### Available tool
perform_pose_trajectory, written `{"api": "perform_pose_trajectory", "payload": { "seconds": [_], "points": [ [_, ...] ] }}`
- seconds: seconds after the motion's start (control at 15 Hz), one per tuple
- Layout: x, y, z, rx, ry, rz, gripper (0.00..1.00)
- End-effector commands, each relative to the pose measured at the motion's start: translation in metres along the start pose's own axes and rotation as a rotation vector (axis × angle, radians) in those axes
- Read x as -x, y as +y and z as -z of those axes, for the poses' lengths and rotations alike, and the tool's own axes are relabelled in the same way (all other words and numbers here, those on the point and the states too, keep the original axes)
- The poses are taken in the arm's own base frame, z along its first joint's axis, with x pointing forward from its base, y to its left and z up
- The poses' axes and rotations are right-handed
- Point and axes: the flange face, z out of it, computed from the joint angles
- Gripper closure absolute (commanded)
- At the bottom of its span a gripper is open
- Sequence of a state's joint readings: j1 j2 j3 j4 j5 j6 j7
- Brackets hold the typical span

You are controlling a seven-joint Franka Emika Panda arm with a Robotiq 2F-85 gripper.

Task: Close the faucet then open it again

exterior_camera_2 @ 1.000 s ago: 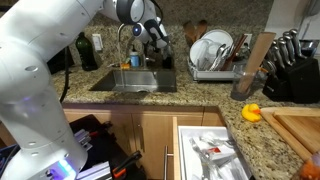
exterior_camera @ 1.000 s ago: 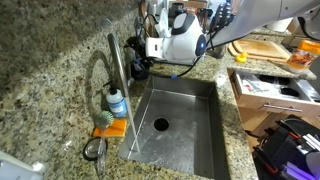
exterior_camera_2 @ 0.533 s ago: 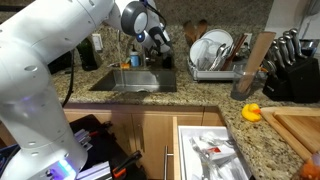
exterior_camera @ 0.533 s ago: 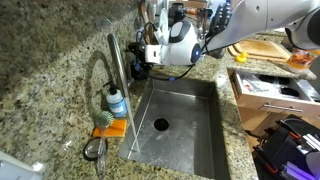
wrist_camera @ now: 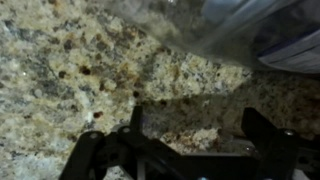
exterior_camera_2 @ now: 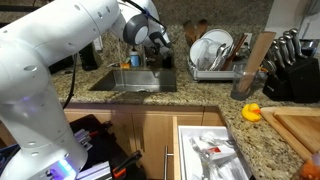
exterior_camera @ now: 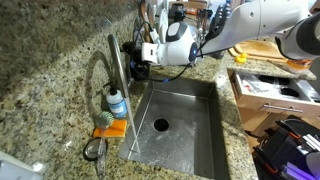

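Note:
The faucet (exterior_camera: 117, 85) is a long slim brushed-metal tube with an arched neck at the back left corner of the sink (exterior_camera: 200, 140). In an exterior view it shows thin behind the arm (exterior_camera_2: 121, 52). My gripper (exterior_camera: 135, 66) sits low beside the faucet's base, over the granite counter behind the sink; it also shows in an exterior view (exterior_camera_2: 160, 42). In the wrist view my gripper (wrist_camera: 200, 135) is open, its two dark fingers apart with speckled granite between them. A small shiny grey part lies by the right finger; I cannot tell what it is.
A clear soap bottle with black pump top (exterior_camera: 117, 102), an orange sponge (exterior_camera: 110, 128) and a scrubber (exterior_camera: 94, 149) stand along the sink's rim. A dish rack (exterior_camera_2: 215, 52), knife block (exterior_camera_2: 290, 65), yellow duck (exterior_camera_2: 252, 112) and open drawer (exterior_camera_2: 210, 150) are nearby.
My gripper has moved only slightly, still beside the faucet's base behind the sink. The faucet and the bottle have not moved.

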State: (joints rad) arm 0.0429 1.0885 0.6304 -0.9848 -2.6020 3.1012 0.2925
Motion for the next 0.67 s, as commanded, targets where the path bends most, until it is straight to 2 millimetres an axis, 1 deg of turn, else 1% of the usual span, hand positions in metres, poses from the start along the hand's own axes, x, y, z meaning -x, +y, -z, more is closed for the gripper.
{"api": "perform_pose_trajectory", "payload": {
  "seconds": [0.0,0.13,0.2,0.33,0.47,0.6],
  "points": [
    [-0.002,0.004,-0.003,0.031,0.102,0.006,0.0],
    [0.005,0.003,-0.002,0.041,0.12,-0.018,0.0],
    [0.006,-0.002,-0.001,0.027,0.119,-0.04,0.0],
    [0.008,-0.007,0.002,0.003,0.14,-0.136,0.0],
    [0.003,0.0,0.004,0.003,0.165,-0.232,0.0],
    [-0.006,0.012,0.007,0.024,0.214,-0.271,0.0]
  ]
}}
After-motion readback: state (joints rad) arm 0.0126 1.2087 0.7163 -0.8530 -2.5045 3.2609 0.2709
